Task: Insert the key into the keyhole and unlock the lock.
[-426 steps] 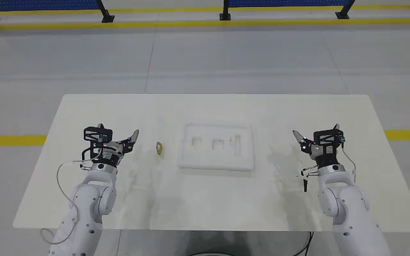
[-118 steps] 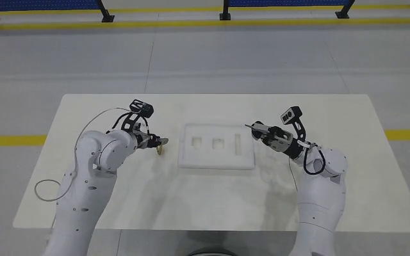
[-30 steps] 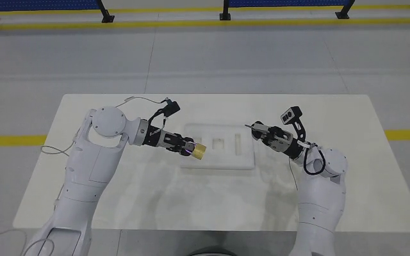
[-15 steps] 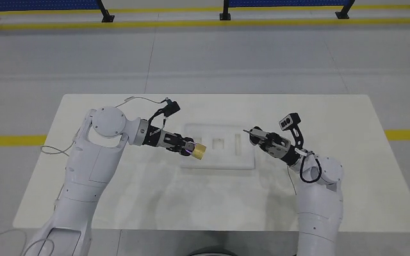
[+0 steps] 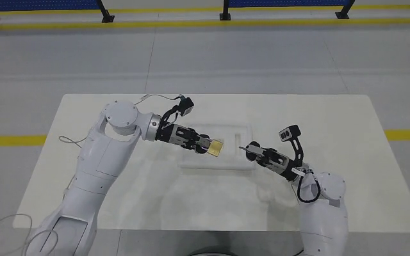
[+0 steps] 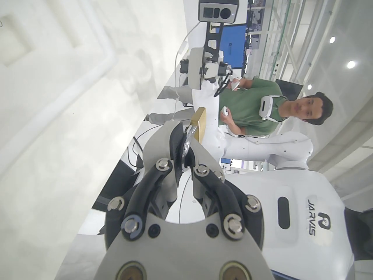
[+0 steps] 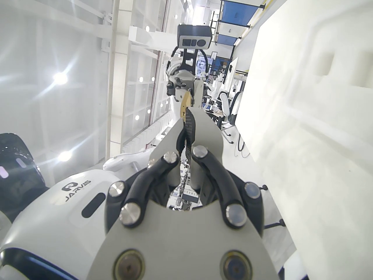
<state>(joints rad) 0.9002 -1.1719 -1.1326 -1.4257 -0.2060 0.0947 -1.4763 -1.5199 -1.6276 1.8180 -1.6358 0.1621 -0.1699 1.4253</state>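
The brass padlock [image 5: 216, 148] hangs in the air over the white foam tray [image 5: 192, 161], held by its steel shackle in my left gripper [image 5: 205, 144], which is shut on it. In the left wrist view the padlock [image 6: 199, 124] sticks out past the gripper [image 6: 186, 147], edge-on. My right gripper [image 5: 251, 152] is shut on the key [image 5: 243, 148], a thin sliver pointing at the padlock, a short gap away. In the right wrist view the shut gripper [image 7: 186, 128] points straight at the padlock [image 7: 184, 104]; the key itself is hidden there.
The foam tray has a few shallow recesses [image 5: 218, 143] and lies mid-table. The white table [image 5: 96, 192] has free room on both sides. The tray's near edge [image 5: 214, 168] lies below both grippers.
The left arm has carried the padlock rightward over the tray. The right arm has moved left with the key, so the gap between key and padlock has shrunk.
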